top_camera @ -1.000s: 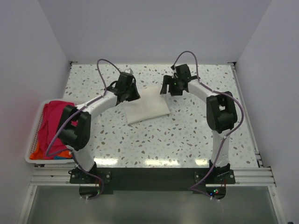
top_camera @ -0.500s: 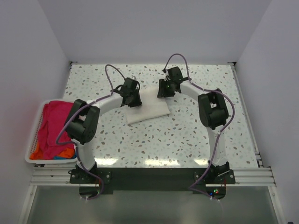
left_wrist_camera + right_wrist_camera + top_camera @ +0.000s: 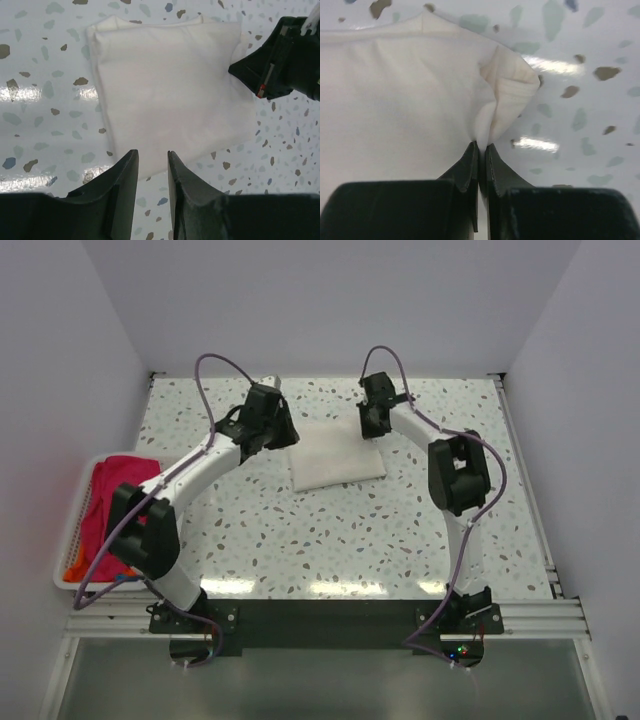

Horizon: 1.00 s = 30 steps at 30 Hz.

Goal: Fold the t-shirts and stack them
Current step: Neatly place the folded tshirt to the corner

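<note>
Near the far edge of the counter (image 3: 400, 530), the right gripper (image 3: 481, 147) is pinching a corner of the presumably limp folded white t-shirt (image 3: 337, 459) while the left gripper (image 3: 151, 161) is hovering narrowly parted.

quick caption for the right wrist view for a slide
Right gripper pinching a bunched corner of the folded white t-shirt on the speckled table.

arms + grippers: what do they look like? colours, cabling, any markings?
Left arm and right arm: white links, black joint housings, each trailing a looping purple cable. Left gripper and right gripper: black tapered fingers. Small green and red lights at the right base.
</note>
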### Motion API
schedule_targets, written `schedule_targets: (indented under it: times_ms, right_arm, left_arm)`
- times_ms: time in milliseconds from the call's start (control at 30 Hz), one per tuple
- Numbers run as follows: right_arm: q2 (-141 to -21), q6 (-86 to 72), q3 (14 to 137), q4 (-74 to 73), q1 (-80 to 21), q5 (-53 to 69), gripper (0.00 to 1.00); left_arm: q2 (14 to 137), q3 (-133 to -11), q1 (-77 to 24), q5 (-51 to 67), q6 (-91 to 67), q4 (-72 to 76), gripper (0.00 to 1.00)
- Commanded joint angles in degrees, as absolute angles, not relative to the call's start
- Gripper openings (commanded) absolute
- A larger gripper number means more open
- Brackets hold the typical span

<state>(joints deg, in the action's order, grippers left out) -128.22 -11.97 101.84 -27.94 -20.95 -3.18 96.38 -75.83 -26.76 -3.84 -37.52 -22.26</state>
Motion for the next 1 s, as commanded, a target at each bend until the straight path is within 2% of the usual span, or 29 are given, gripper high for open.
schedule_targets:
  times_ms: [0, 167, 433, 967]
  right_arm:
    - [-129.5, -5.1, 109.9, -32.4, -16.1, -13.7, 0.0]
    - [-132.6, -1.9, 116.2, -33.7, -8.2, -14.2, 0.0]
    - [-140.3, 6.1, 128.7, -34.4, -1.1, -19.9, 0.0]
    - [-143.5, 19.7, 130.7, -17.1, 2.6, -35.9, 0.0]
  left_arm:
    - [89.2, -74.0, -26.9, -4.6, -34.6, -24.3, 0.35]
    - [83.9, -69.2, -26.9, -2.5, -34.0, -25.4, 0.35]
    - [83.1, -68.3, -26.9, 1.0, -30.9, -27.5, 0.34]
    - [88.1, -69.5, -26.8, 2.7, -27.8, -26.9, 0.34]
